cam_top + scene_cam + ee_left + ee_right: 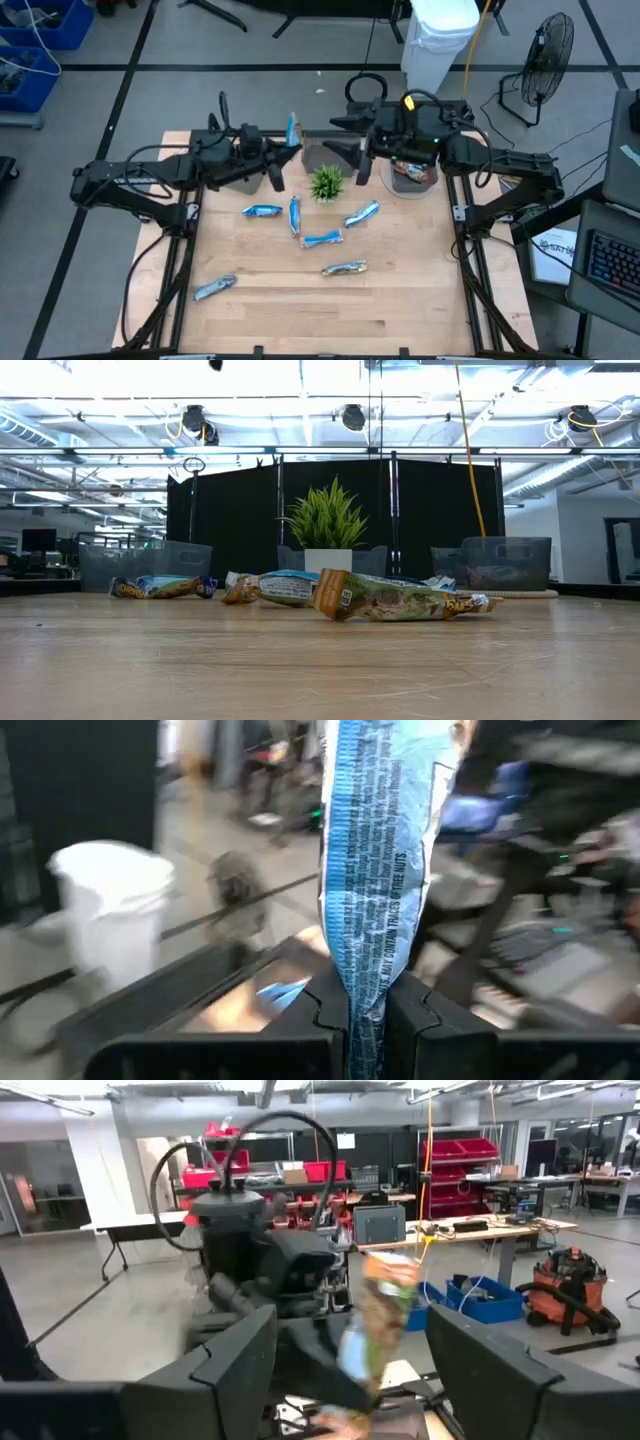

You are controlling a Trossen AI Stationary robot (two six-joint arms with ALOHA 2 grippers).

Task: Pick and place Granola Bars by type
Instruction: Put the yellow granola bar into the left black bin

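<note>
My left gripper (289,152) (365,1008) is over the table's far part, shut on a blue-and-white granola bar (292,128). My right gripper (340,138) (365,1380) faces it from the right, open, above a grey bin (318,152). In the right wrist view a blurred tan-and-green bar (378,1320) shows between the spread fingers, apparently touching neither. Several blue bars (322,239) lie flat on the table with a tan-and-green bar (344,268) (395,602) and a silvery bar (215,289). My left gripper pinches the blue-and-white bar between its two fingers at one end (366,982). The rest of the wrapper (385,830) sticks out straight beyond the fingertips. The bar is lifted clear of the table.
A small green plant in a white pot (326,182) (327,525) stands mid-table near the far edge, between the grippers and the loose bars. A grey bin (412,178) holding wrapped bars sits under the right arm. Grey bins (505,560) line the far edge.
</note>
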